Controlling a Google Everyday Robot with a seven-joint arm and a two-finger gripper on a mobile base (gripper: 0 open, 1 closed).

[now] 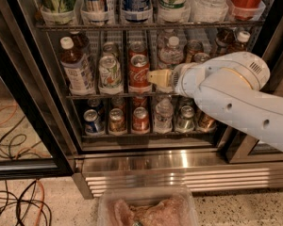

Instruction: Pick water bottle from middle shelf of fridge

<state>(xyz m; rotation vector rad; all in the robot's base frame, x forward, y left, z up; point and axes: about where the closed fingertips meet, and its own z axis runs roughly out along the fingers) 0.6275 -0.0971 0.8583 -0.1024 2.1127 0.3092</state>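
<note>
The water bottle [170, 56] was found upright on the middle shelf [113, 95] of the fridge [179, 166], long axis vertical, white cap at 12 o'clock. The gripper [159, 77] was positioned before its lower body, with a red can [139, 72] at the gripper's 9 o'clock. Its state could not be told. No lift was evidenced, so grasp and withdrawal were judged outstanding.

Gripper [154, 77] at the middle shelf [85, 97] front, red can [139, 72] just beside it, water bottle [171, 55] close behind
</note>
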